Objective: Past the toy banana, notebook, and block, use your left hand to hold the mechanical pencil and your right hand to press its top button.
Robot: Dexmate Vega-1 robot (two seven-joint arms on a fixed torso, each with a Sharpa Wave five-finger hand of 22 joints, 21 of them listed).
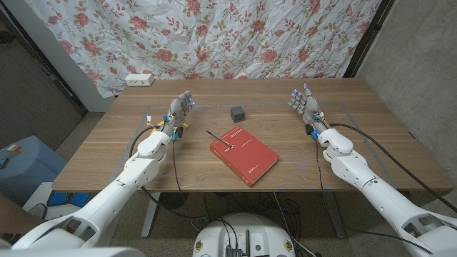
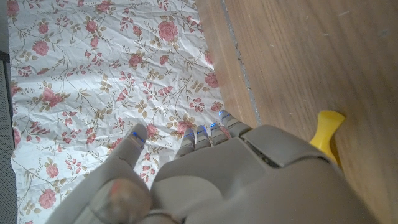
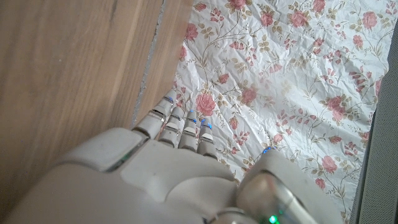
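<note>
Two white robot arms ending in grey five-finger hands

The left arm and right arm have smooth, rounded white shells, with black cables looping along the forearms. The left hand and right hand have matte grey, blocky backs and segmented fingers marked by small blue fingertips. A green light glows near the right thumb's base.
</note>
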